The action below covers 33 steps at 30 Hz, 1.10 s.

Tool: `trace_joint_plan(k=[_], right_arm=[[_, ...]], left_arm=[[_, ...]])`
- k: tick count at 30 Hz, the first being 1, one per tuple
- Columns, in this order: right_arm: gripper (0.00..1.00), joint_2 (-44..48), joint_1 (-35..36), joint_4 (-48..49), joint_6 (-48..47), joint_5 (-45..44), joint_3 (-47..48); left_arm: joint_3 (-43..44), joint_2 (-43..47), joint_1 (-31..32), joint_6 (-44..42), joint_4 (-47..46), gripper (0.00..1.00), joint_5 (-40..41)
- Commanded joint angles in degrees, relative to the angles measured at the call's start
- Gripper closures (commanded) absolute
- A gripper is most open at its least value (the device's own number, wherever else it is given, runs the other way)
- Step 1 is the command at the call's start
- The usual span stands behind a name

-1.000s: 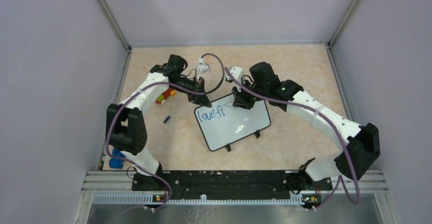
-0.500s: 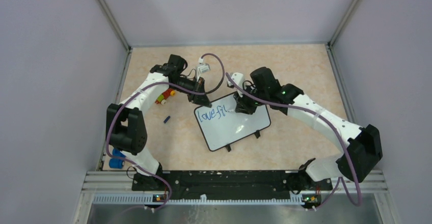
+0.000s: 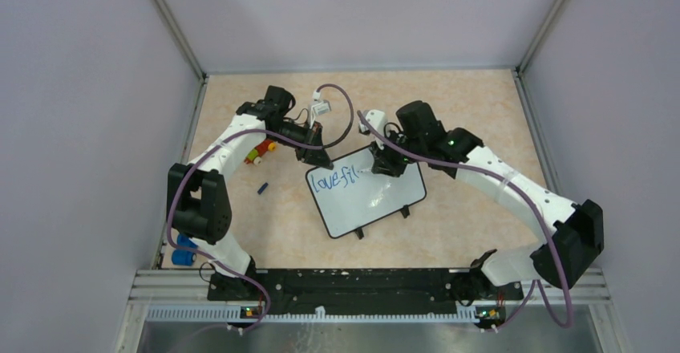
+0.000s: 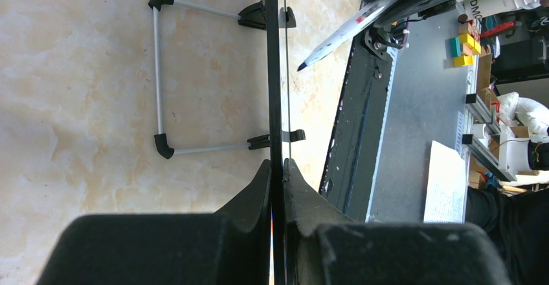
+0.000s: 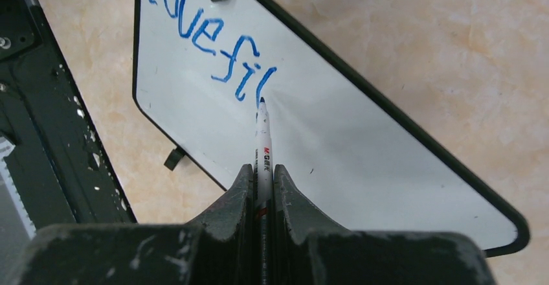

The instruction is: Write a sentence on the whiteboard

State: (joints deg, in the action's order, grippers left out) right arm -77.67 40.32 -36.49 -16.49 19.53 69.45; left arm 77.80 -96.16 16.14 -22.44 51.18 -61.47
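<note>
My right gripper [image 5: 262, 168] clamps a marker [image 5: 263, 136] pointing to twelve o'clock, tip at the end of the sentence [image 5: 207, 42], blank whiteboard [image 5: 362, 149] toward four o'clock; my left gripper [image 4: 277, 165] pinches its edge.

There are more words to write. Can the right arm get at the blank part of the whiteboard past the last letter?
Probably yes: the right gripper holds the marker with its tip at the end of the lettering, the whiteboard beyond lies bare, and the left gripper clamps only its edge.
</note>
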Motion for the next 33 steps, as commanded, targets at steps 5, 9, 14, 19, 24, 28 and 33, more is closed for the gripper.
trace_joint_plan(k=[5,9,14,19,24,28,33], right_arm=[[1.0,0.8,-0.4,1.8,-0.6,-1.1,6.3],[1.0,-0.6,-0.4,2.3,-0.5,-1.3,6.8],[1.0,-1.3,-0.4,3.0,-0.8,-2.8,6.4],[1.0,-2.0,-0.4,3.4,-1.1,-3.9,5.5],[1.0,-2.0,-0.4,3.6,-1.3,-4.0,4.0],[1.0,-1.2,-0.4,3.6,-1.2,-3.7,2.3],[1.0,-0.2,-0.4,4.0,-0.8,-3.0,-0.5]], left_arm=[[1.5,0.5,1.1,-1.3,0.5,1.0,-1.3],[1.6,0.5,1.1,-1.4,0.6,1.0,-1.2],[1.4,0.6,1.1,-1.4,0.6,1.0,-1.3],[1.5,0.6,1.1,-1.5,0.6,1.0,-1.5],[1.2,0.8,1.1,-1.6,0.5,1.0,-1.4],[1.2,0.6,1.1,-1.6,0.5,1.0,-1.3],[1.2,0.6,1.1,-1.6,0.5,1.0,-1.4]])
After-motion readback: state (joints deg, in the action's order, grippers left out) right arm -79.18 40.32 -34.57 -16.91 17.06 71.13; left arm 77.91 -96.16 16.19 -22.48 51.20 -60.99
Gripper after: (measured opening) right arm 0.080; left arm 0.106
